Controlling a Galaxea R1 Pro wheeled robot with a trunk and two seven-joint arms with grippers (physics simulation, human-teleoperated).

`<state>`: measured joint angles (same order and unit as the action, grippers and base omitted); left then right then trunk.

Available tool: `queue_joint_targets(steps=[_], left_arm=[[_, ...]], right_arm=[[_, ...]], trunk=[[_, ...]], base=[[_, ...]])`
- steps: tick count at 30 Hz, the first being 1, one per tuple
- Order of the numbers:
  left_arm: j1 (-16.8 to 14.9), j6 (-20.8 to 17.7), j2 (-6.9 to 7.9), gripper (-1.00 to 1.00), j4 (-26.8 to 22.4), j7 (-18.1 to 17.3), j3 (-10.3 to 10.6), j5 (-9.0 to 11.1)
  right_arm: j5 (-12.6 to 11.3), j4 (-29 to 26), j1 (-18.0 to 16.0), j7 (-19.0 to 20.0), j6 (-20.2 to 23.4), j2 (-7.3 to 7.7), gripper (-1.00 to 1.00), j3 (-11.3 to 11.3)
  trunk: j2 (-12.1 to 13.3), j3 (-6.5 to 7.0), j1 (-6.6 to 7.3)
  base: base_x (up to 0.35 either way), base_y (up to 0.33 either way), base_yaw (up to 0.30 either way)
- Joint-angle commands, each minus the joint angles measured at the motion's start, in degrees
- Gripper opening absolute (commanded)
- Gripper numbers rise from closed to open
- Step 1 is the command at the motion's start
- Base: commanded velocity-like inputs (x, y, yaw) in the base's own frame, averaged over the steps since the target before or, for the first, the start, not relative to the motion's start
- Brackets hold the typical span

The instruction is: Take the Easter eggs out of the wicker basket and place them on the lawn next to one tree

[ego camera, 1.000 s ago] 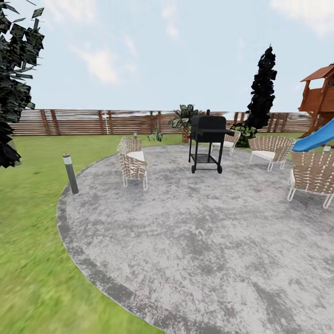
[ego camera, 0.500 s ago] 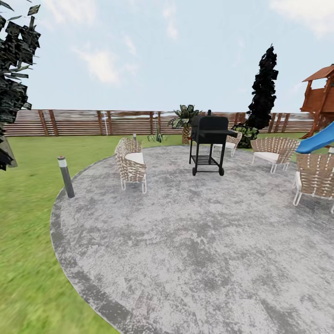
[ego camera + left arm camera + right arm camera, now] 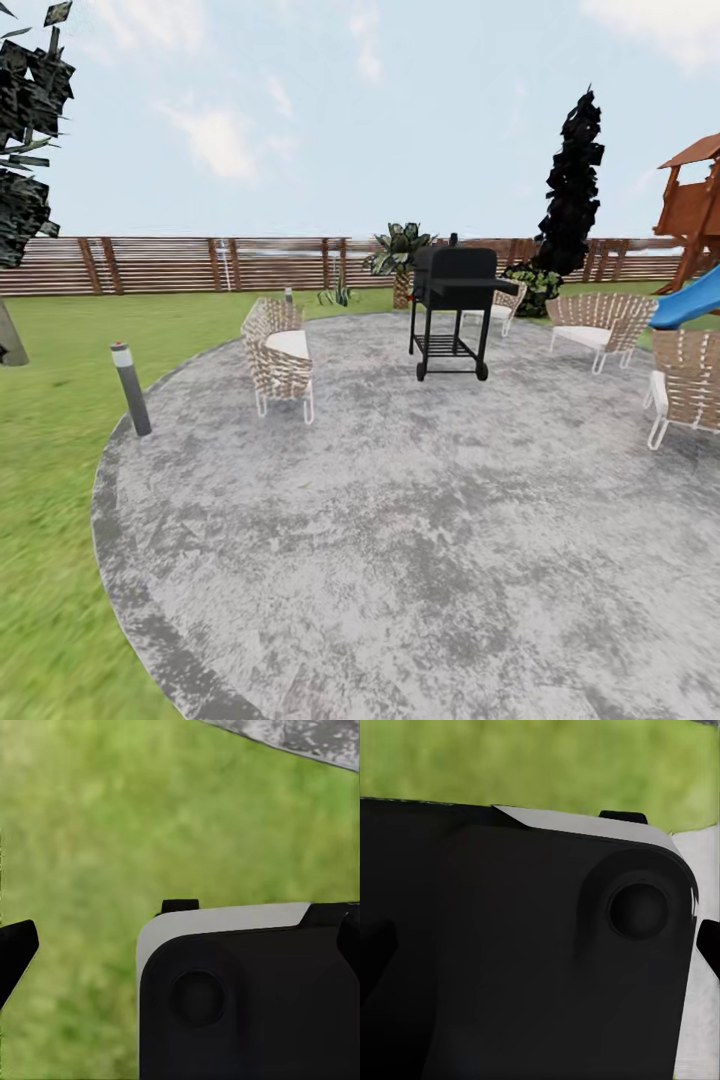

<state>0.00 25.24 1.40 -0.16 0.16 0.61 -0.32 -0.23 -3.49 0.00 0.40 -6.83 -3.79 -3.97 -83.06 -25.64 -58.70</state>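
Black robot body (image 3: 247, 1005) over lawn (image 3: 112, 817)

Head camera facing patio (image 3: 420, 520), wrist cameras close above lawn (image 3: 112, 817)

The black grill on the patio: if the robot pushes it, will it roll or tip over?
The black grill probably rolls on its two small wheels rather than sliding. It looks top-heavy, with a bulky body on thin legs, so a high push may tip it. Likely heavy too.

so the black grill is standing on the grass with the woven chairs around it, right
Not quite. In the head view the black grill stands on the grey paved patio, not on the grass. The rest holds: woven chairs stand around it on the same paving.
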Motion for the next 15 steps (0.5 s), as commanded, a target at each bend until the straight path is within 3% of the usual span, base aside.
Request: queue_joint_targets(steps=[1, 15], left_arm=[[0.0, 0.2, 0.01, 1.0, 0.0, 0.0, 0.1, 0.0], [0.0, 0.1, 0.01, 1.0, 0.0, 0.1, 0.0, 0.0]], right_arm=[[0.0, 0.0, 0.0, 0.0, -0.1, 0.01, 1.0, -0.4], [0.0, 0.0, 0.0, 0.0, -0.1, 0.01, 1.0, -0.3]], trunk=[[0.0, -0.03, -0.03], [0.0, 0.74, -0.03]], base=[[0.326, 0.0, 0.0], [0.326, 0.0, -0.075]])
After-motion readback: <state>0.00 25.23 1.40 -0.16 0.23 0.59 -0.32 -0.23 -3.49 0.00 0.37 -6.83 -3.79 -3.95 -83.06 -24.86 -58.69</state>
